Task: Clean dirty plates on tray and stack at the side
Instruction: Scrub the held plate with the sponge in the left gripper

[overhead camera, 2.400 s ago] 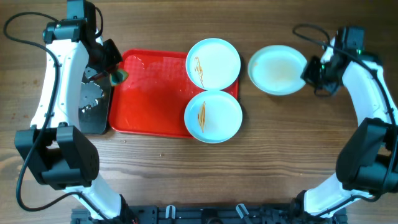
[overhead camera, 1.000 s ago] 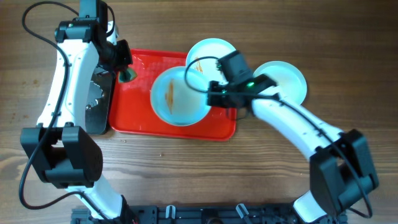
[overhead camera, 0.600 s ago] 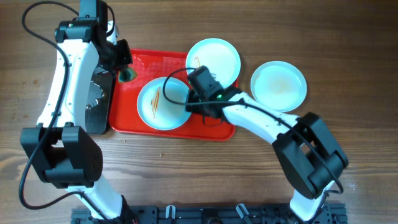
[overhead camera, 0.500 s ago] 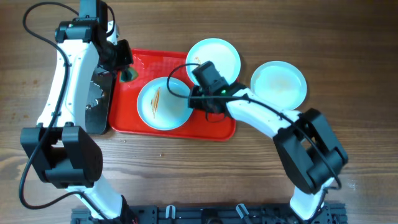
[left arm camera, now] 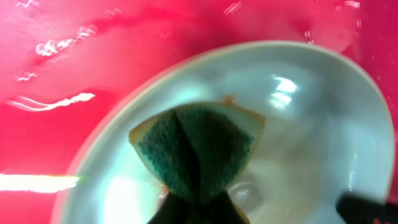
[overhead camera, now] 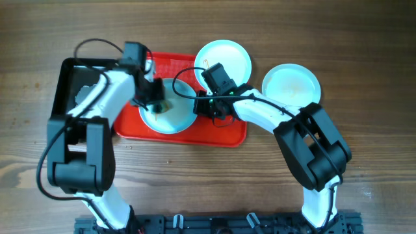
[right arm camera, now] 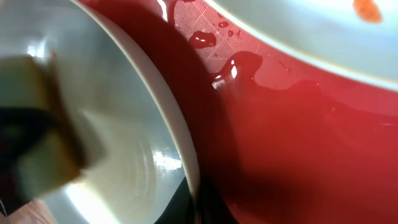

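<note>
One plate lies in the middle of the red tray. My left gripper is shut on a green and yellow sponge and presses it onto this plate's wet inside. My right gripper is shut on the plate's right rim, one finger inside and one outside. A second plate with an orange sauce streak sits at the tray's far right corner. A third plate lies on the table to the right of the tray.
A black tray stands left of the red tray. Water drops lie on the red tray floor between the two plates. The second plate's edge is close beyond my right gripper.
My right gripper dragged the plate left to the tray's middle and still holds its rim. My left arm swung from the tray's left edge onto the plate with the sponge.
</note>
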You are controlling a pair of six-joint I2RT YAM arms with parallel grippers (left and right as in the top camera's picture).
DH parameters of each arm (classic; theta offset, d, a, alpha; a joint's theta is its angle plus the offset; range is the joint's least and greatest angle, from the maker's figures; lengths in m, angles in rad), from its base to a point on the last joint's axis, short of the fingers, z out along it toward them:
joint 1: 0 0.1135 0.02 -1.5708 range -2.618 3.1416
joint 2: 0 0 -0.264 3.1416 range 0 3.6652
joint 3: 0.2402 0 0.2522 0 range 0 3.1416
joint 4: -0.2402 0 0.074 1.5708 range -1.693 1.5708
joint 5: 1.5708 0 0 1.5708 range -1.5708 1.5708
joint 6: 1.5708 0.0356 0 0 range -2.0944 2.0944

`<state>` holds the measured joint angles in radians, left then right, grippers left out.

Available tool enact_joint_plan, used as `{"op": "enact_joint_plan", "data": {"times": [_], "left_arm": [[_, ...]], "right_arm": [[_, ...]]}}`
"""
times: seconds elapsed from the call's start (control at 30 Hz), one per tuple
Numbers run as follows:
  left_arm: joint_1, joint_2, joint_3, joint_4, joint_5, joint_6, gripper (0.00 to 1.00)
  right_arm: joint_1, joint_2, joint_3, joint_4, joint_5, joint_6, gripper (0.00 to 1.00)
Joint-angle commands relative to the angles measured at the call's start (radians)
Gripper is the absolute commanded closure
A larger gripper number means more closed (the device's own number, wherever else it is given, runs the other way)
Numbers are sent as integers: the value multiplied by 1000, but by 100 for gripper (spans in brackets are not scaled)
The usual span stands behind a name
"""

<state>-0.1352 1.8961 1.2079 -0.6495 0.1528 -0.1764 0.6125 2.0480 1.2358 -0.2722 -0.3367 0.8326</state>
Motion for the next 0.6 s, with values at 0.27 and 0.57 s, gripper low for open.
{"op": "enact_joint_plan", "data": {"times": [0.27, 0.57], "left_arm": [[37, -2, -196, -161, 68, -216, 96], [89, -2, -196, 66, 162, -43, 96]], "right_arm": [[5, 30, 9, -7, -5, -15, 95], [5, 30, 9, -5, -5, -18, 96]]}}
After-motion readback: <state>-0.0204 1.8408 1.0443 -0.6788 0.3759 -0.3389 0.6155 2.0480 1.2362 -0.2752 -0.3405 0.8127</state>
